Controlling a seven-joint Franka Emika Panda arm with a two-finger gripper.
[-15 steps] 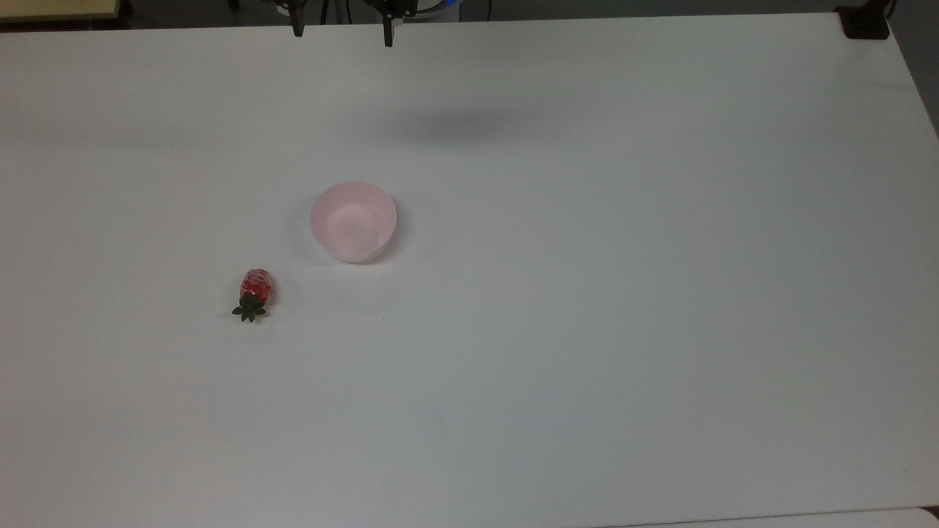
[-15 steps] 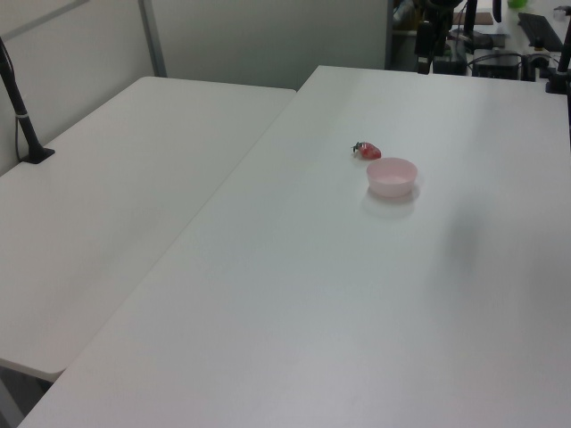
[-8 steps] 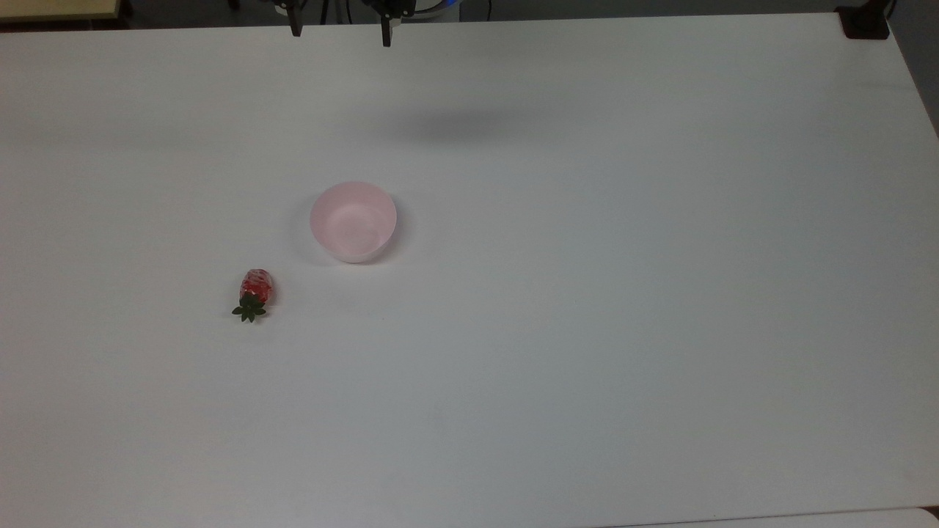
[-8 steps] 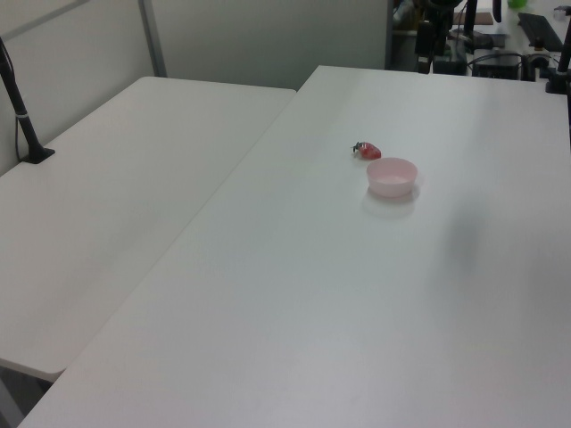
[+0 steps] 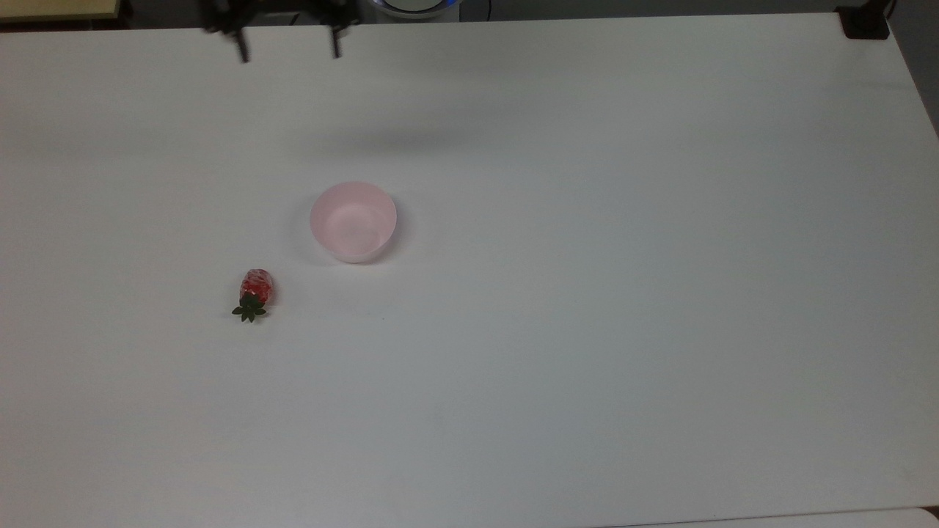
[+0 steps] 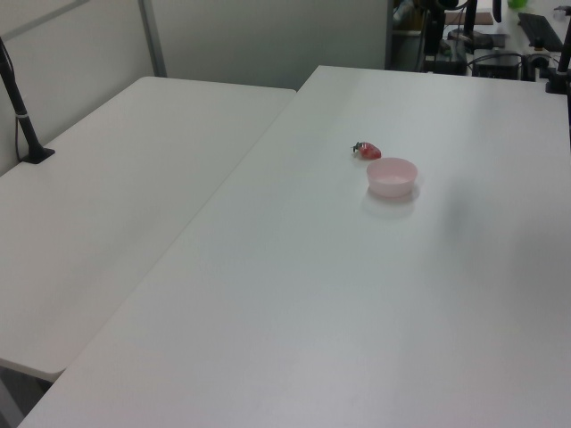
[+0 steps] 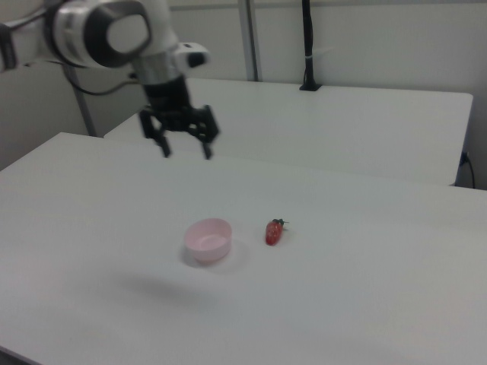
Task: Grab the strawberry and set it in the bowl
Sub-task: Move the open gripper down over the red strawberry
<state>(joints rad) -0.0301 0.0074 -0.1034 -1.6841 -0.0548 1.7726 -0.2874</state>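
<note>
The gripper [image 7: 184, 150] is seen raised well above the white tabletop [image 5: 587, 293], its fingers spread wide apart with nothing held between them. The strawberry [image 5: 254, 292] is laid on its side on the tabletop, near the bowl [image 5: 353, 221] but apart from it, toward the top view's lower left. The pale pink bowl is seen upright and empty.

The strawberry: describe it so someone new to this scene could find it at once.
On the big white table, find the pale pink bowl in the top view. The strawberry lies apart from it, toward the top view's lower left. It is the small red thing with a dark green leafy cap.
</note>
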